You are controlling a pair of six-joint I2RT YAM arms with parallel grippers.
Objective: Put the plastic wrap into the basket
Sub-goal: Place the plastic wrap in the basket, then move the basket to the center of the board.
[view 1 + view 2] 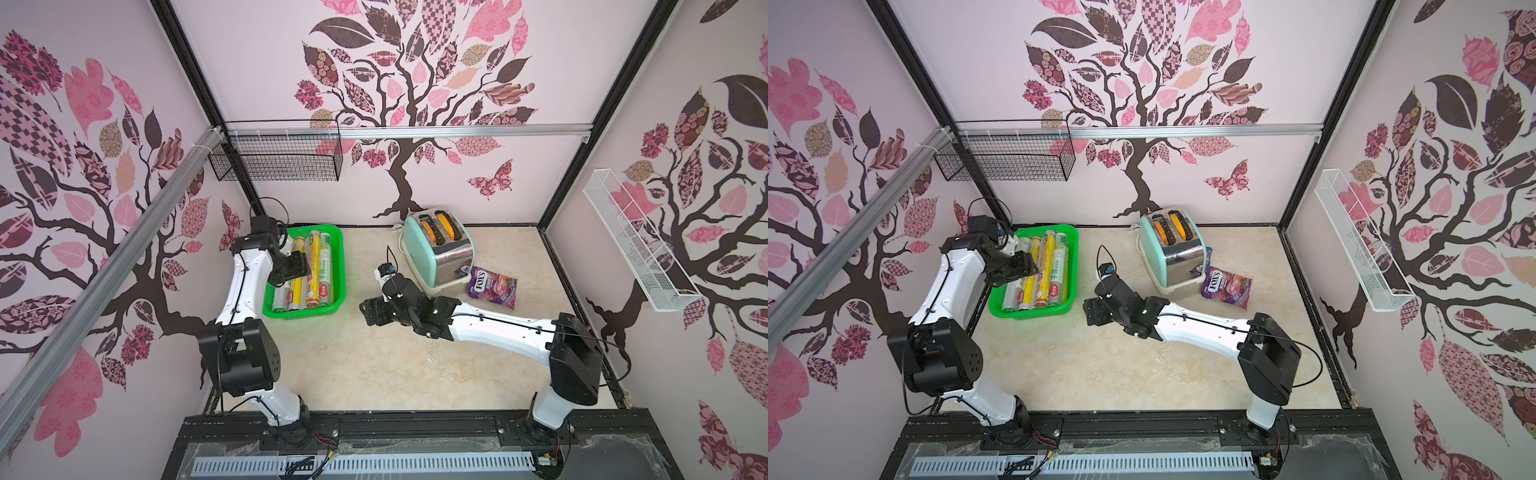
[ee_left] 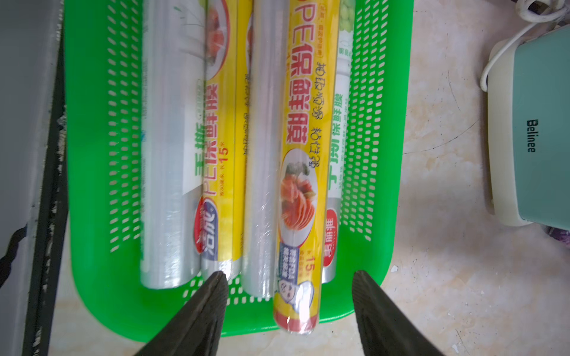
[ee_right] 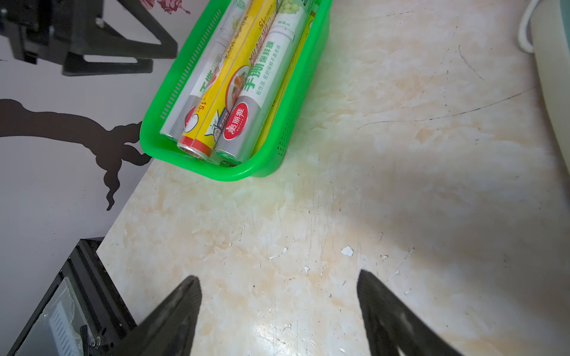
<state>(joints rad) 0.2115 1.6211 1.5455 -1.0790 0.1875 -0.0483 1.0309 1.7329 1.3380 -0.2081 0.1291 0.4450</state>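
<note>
This was a robot test cell dressed as a home kitchen. Tree-print walls and aluminium rails boxed in a marble-look tabletop. A mint toaster stood off to the side of the fingers of the right gripper; a black wire basket hung high beyond the fingers of the left gripper. A black mounting rail ran along the edge behind both sets of fingers.

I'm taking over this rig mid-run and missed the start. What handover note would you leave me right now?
Left gripper: open, empty, above the bright green perforated plastic basket.
Right gripper: open, empty, over the marble-patterned tabletop.
Long cylindrical plastic wrap rolls: all in view lie in the basket; the top yellow roll has its end at the rim nearest the robot.
Done: loading, apparently.
Left: confirm that roll sits inside, then retract both arms.
</note>
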